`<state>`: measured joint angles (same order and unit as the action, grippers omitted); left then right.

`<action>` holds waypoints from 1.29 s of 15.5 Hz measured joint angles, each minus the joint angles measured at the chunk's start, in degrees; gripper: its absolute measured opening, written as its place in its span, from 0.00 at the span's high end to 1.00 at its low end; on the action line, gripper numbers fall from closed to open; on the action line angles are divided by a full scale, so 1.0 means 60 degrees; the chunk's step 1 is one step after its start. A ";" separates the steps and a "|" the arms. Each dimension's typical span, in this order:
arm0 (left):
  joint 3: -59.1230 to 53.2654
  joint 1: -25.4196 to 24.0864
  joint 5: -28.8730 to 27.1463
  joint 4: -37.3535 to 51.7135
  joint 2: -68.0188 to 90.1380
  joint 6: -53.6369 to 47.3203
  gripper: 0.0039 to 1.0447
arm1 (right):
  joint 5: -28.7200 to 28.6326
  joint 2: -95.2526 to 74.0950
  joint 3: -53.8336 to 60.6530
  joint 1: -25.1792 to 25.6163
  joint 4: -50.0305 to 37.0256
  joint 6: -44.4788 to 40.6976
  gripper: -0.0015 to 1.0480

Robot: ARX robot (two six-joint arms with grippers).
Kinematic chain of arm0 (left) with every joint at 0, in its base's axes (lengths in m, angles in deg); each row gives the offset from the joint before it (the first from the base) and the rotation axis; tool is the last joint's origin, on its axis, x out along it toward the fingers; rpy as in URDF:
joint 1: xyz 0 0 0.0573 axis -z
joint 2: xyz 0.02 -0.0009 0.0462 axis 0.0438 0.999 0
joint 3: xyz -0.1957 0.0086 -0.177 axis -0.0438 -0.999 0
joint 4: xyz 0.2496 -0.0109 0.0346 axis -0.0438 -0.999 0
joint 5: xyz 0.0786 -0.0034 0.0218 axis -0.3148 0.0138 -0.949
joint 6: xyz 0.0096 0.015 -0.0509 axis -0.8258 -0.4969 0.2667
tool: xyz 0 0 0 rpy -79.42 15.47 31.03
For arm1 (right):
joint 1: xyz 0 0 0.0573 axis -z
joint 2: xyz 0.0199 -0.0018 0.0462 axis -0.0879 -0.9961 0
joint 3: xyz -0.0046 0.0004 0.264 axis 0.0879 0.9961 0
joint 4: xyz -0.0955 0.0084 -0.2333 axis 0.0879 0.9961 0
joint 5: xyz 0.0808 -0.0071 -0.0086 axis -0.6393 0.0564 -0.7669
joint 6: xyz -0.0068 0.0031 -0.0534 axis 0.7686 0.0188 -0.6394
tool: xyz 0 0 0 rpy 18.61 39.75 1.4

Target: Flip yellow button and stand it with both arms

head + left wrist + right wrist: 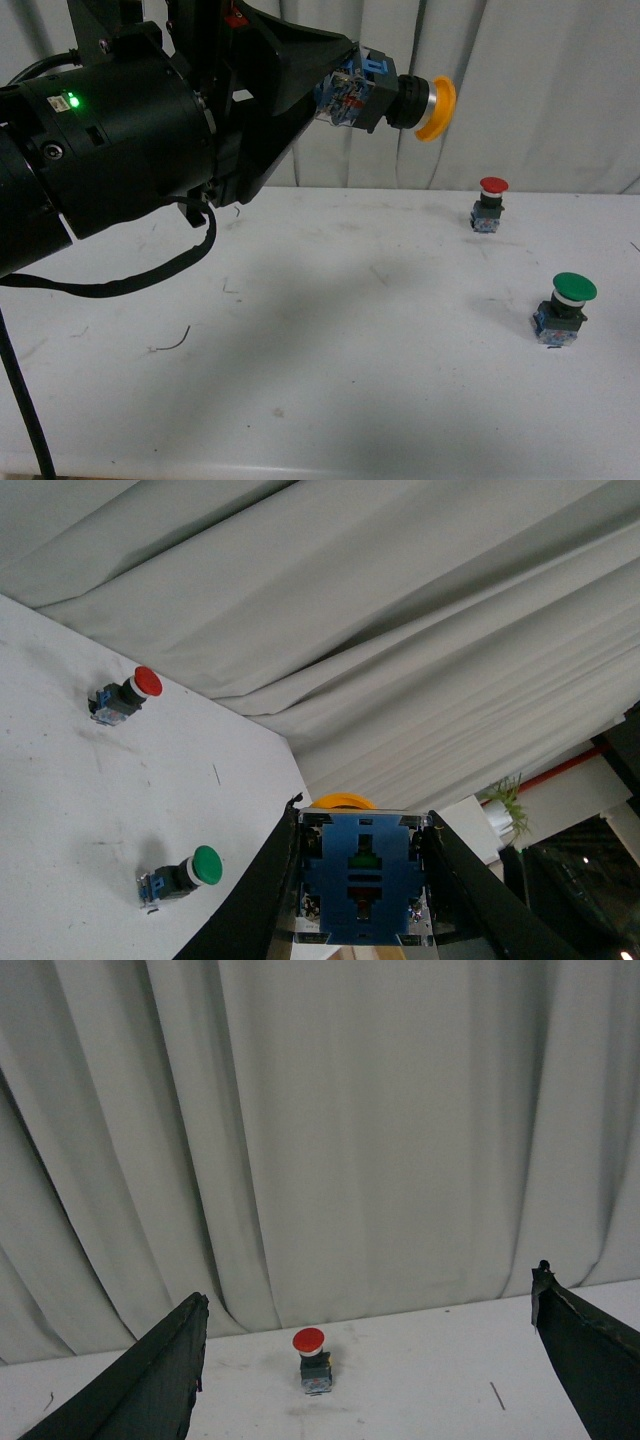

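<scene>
High above the table, my left gripper (350, 95) is shut on the yellow button (392, 100), clamping its blue-grey contact block. The button lies sideways in the air, its yellow cap pointing right. In the left wrist view the blue block (361, 878) fills the space between the two black fingers (265, 890), and only a sliver of the yellow cap shows beyond it. My right gripper (370, 1360) is open, with nothing between its fingers; it faces the curtain and does not appear in the front view.
A red-capped button (490, 204) stands upright at the back right of the white table (330, 340); it shows as the red-capped button (313, 1358) in the right wrist view. A green-capped button (565, 306) stands nearer on the right. A grey curtain (540, 90) hangs behind.
</scene>
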<state>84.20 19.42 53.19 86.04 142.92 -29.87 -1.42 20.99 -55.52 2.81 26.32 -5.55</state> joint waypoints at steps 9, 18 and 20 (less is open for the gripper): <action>0.0022 0.0047 -0.0044 -0.0004 -0.0200 -0.0076 0.71 | -0.3432 -0.5286 -0.3993 -0.1902 -0.1581 0.2299 0.06; 0.0051 0.0124 -0.0062 0.0000 -0.0200 -0.0182 0.71 | -0.6120 -0.6247 -0.3646 -0.2947 -0.2295 1.0054 0.06; 0.0051 0.0124 -0.0069 0.0007 -0.0200 -0.0179 0.71 | -0.5974 -0.6481 -0.4058 -0.3144 -0.2295 1.0535 0.06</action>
<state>84.51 20.17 52.78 86.08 141.72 -30.94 -37.26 -17.90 -79.87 -16.05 12.55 57.66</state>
